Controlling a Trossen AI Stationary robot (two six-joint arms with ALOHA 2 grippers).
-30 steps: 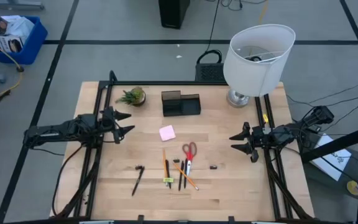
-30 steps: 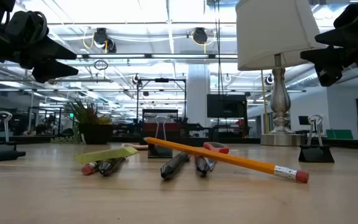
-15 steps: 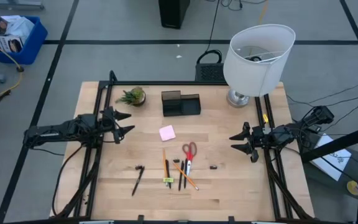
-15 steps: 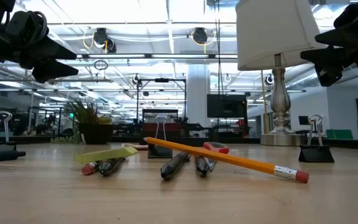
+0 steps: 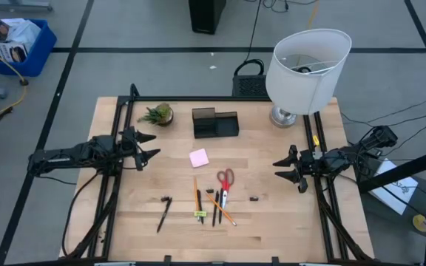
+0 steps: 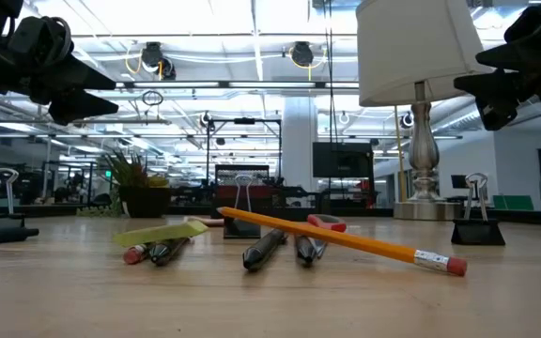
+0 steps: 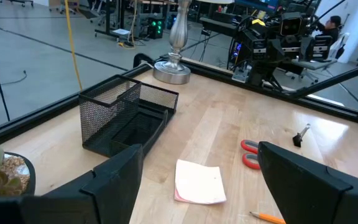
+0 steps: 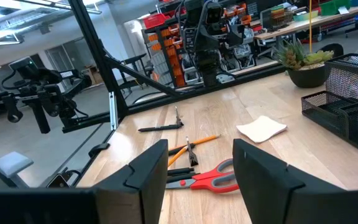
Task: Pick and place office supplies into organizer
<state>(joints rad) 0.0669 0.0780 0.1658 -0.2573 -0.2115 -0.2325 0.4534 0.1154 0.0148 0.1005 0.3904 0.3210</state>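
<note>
The organizer (image 5: 215,123), a dark mesh tray with a taller cup end (image 7: 126,115), stands at the table's far middle. Nearer lie the pink sticky-note pad (image 5: 199,157), red-handled scissors (image 5: 225,179), orange pencils (image 5: 196,193), black pens (image 5: 215,207), a yellow-green piece (image 5: 200,214), a lone black pen (image 5: 163,214) and a small black bit (image 5: 254,198). My left gripper (image 5: 150,148) hovers open at the table's left side, pointing level toward the pad. My right gripper (image 5: 285,168) hovers open at the right side, facing the scissors (image 8: 207,179).
A big white-shaded lamp (image 5: 307,70) stands at the far right corner and a small potted plant (image 5: 157,114) at the far left of the organizer. Binder clips (image 6: 241,221) (image 6: 477,225) stand on the table. Black frame rails (image 5: 117,185) run along both sides.
</note>
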